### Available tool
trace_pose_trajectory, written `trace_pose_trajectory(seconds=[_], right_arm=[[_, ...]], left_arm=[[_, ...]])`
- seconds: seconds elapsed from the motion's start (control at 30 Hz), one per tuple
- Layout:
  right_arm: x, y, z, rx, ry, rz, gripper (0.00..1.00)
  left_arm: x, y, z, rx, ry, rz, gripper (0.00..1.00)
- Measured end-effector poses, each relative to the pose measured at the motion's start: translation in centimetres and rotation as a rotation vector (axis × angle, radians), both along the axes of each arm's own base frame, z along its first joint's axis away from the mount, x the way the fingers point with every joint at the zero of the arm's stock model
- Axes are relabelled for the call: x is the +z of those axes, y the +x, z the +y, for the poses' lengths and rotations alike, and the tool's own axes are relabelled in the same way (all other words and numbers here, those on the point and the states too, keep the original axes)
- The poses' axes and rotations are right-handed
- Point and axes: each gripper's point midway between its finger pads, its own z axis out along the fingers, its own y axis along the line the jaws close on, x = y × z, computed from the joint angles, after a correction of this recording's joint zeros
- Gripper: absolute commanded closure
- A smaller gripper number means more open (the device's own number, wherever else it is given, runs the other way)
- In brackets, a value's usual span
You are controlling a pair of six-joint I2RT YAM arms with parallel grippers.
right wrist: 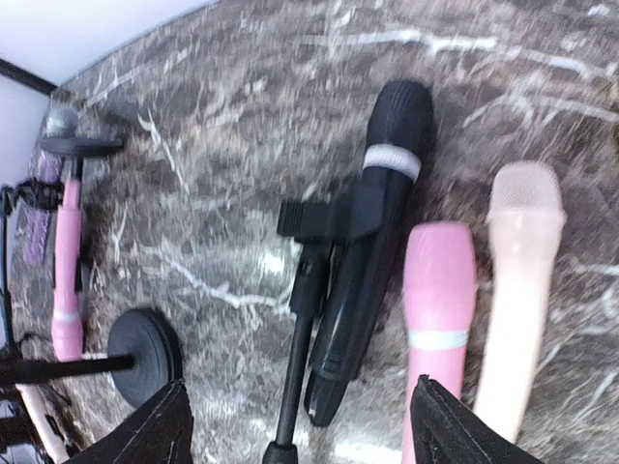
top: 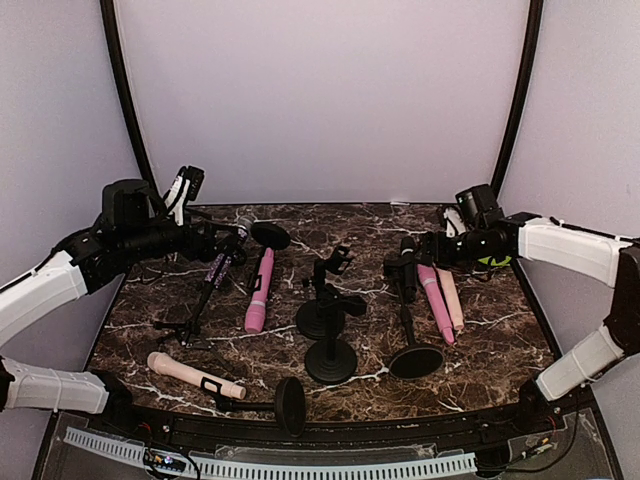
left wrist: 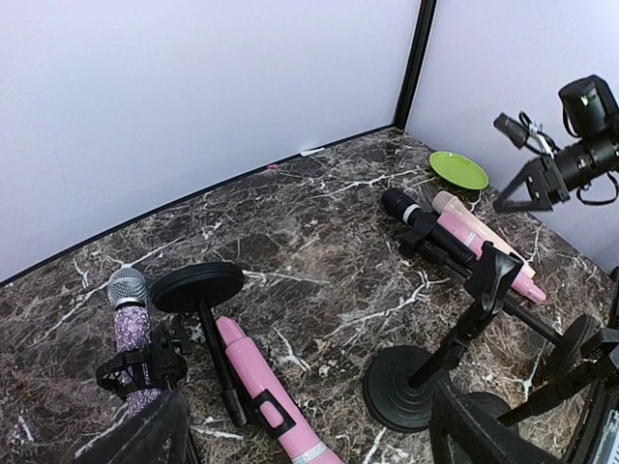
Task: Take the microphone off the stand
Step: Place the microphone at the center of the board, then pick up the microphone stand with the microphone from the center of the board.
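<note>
Overhead, right gripper (right wrist: 305, 430) released, wide over black microphone (right wrist: 372, 232); left gripper (left wrist: 319, 433) released, empty.

At centre frame two black stands (top: 325, 310) rise upright from the marbled desk (top: 490, 340). A pink microphone (top: 258, 292) lies to their left and a black microphone (top: 407, 268), clipped in a toppled stand (top: 414, 355), to their right, with a second pink microphone (top: 435, 300) and a peach microphone (top: 452, 300) just beside it. The left pincer (top: 222, 243) sits at mid-left near a glittery purple microphone (top: 217, 268), and the right pincer (top: 420, 247) is close by the black microphone's upper end.
</note>
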Motion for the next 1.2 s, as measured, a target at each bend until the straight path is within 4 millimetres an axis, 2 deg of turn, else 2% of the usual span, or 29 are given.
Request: trace_pose_trajectory(seconds=[0.1,0.27,0.43,0.67,0.9,1.03,1.13,1.2], right_arm=[[-3.4,-3.5,2.1,0.049,-0.005,0.109,0.2],[-5.8,-7.2,4.6,0.1,0.004,0.199,0.2],[-7.2,-9.0,5.6,0.11,0.008,0.238,0.2],[-9.6,-9.6,6.2,0.098,-0.037,0.281,0.24],[-11.4,-10.3,6.7,0.11,-0.073,0.316,0.39],[-11.9,-10.6,6.7,0.102,-0.093,0.325,0.51],[-11.9,-10.6,6.8,0.092,-0.097,0.321,0.63],[-11.9,-10.5,6.6,0.083,-0.103,0.315,0.75]], left_arm=[[-0.3,0.1,0.2,0.013,0.007,0.003,0.11],[-0.6,0.2,0.4,0.028,0.014,0.006,0.11],[-0.6,0.3,0.6,0.036,0.017,0.004,0.11],[-0.6,0.4,0.7,0.044,0.019,0.003,0.12],[-0.7,0.4,0.7,0.046,0.02,0.003,0.11],[-0.7,0.4,0.7,0.046,0.02,0.003,0.11],[-0.7,0.4,0.7,0.046,0.02,0.003,0.11],[-0.7,0.5,0.7,0.047,0.021,0.003,0.11]])
